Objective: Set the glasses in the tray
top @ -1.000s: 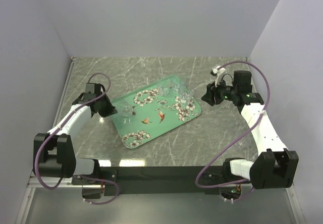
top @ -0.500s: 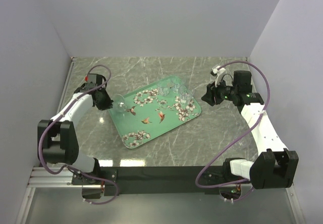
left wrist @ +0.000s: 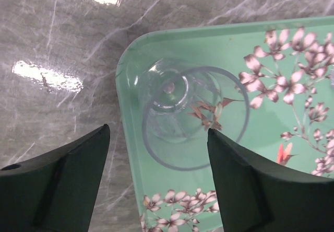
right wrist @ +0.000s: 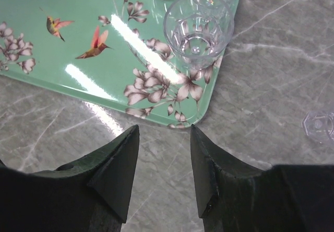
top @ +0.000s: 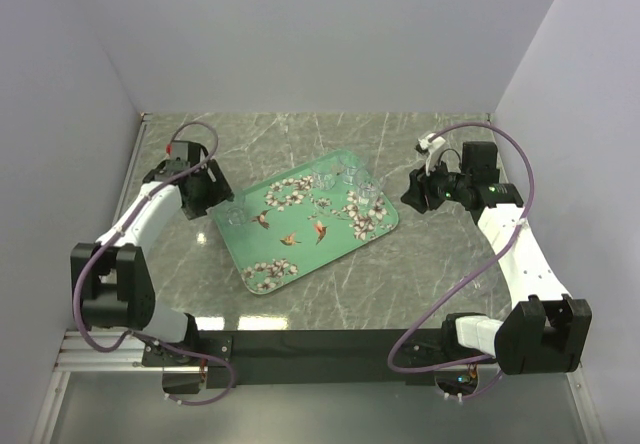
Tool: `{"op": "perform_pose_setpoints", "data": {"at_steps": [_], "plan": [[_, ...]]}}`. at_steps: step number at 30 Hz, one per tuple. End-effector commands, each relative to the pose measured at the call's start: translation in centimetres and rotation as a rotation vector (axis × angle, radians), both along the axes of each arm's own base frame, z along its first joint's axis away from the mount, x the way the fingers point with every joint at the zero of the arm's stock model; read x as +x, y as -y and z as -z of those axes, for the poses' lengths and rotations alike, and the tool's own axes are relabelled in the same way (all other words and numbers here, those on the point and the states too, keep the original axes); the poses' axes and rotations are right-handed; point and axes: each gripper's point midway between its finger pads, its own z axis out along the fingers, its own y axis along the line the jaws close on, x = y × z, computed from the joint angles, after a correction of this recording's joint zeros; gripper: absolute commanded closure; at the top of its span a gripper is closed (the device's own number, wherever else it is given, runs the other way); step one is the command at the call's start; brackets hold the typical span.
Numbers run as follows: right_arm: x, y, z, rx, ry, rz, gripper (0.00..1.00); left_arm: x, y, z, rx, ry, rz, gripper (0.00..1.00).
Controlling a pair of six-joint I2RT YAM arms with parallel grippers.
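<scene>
The mint-green tray point(top: 300, 214) with blossoms and birds lies mid-table. A clear glass point(top: 232, 215) stands in its left corner; in the left wrist view this glass point(left wrist: 182, 112) sits just inside the tray's point(left wrist: 271, 132) rounded corner. My left gripper point(left wrist: 157, 131) hovers above it, open, both fingers clear of the glass. More glasses point(top: 352, 177) cluster at the tray's far right corner, one of them close up point(right wrist: 198, 28) in the right wrist view. My right gripper point(right wrist: 164, 130) is open and empty over the marble, just off that tray point(right wrist: 31, 12) corner.
The tray lies on a grey marble tabletop point(top: 300, 134) walled at the back and sides. A clear glass piece point(right wrist: 319, 125) lies on the marble at the right edge of the right wrist view. The right arm point(top: 500, 224) reaches in from the right.
My left gripper has opened and let go of the glass, which now stands in the tray's left corner; the left arm swung back leftward. The right arm has not moved.
</scene>
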Motion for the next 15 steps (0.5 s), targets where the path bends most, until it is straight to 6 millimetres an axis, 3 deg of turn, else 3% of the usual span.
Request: {"op": "perform_pose_setpoints", "data": {"at_steps": [1, 10, 15], "plan": [[0.4, 0.8, -1.5, -0.052, 0.048, 0.0, 0.49, 1.1, 0.1, -4.4, 0.007, 0.132, 0.013, 0.18], [1.1, 4.1, -1.4, -0.158, 0.045, 0.08, 0.48, -0.5, -1.2, -7.8, 0.063, 0.265, 0.002, 0.03], [1.4, 5.5, -1.2, -0.154, 0.007, 0.137, 0.48, -2.1, -2.6, -9.6, 0.099, 0.345, -0.055, 0.01]]}}
